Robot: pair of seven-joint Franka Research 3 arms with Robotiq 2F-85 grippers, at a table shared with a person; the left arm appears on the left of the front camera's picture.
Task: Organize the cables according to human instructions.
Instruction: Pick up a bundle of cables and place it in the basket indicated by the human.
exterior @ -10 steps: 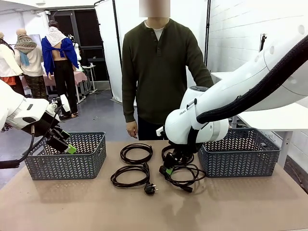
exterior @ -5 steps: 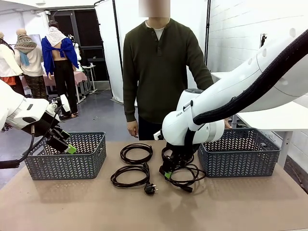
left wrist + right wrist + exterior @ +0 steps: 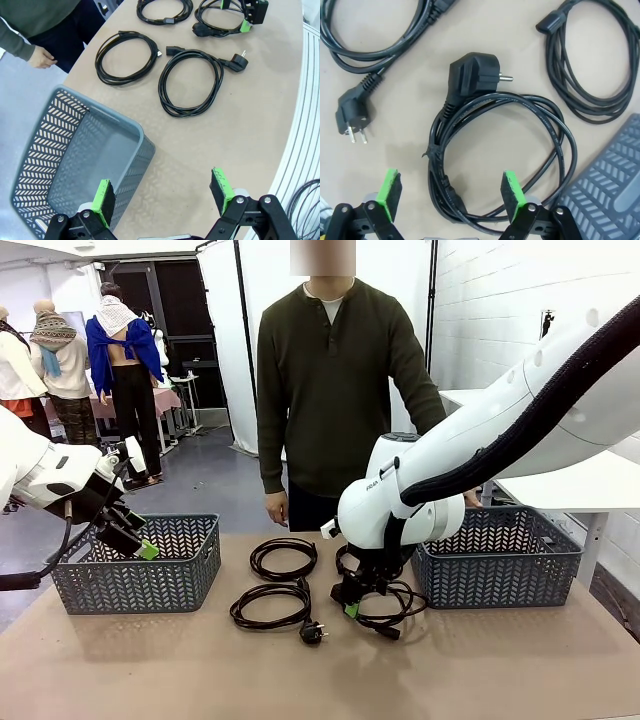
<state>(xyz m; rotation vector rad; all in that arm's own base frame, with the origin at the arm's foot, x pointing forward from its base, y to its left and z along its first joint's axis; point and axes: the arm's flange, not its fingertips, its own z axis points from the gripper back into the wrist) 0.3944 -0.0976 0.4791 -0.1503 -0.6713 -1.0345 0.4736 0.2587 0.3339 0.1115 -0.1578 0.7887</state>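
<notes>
Four black coiled cables lie on the brown table: one at the back (image 3: 283,558), one in front with a plug (image 3: 270,606), one at the right front (image 3: 388,606), and one partly hidden behind the right arm (image 3: 345,558). My right gripper (image 3: 351,605) hangs open just over the right front cable (image 3: 506,150). Its green pads (image 3: 387,192) straddle one side of that coil without touching it. My left gripper (image 3: 137,542) is open and holds nothing over the left basket's (image 3: 75,160) near wall. The human (image 3: 335,390) stands at the far side, one arm hanging down, the other reaching out to the right basket.
A grey lattice basket (image 3: 140,565) stands at the table's left and another (image 3: 500,560) at the right, its corner close to my right gripper (image 3: 615,190). A plug (image 3: 352,117) of a neighbouring cable lies just left of the pads. Bare table stretches along the front.
My right gripper has sunk a little lower over the right front cable, still open. The left arm has not moved.
</notes>
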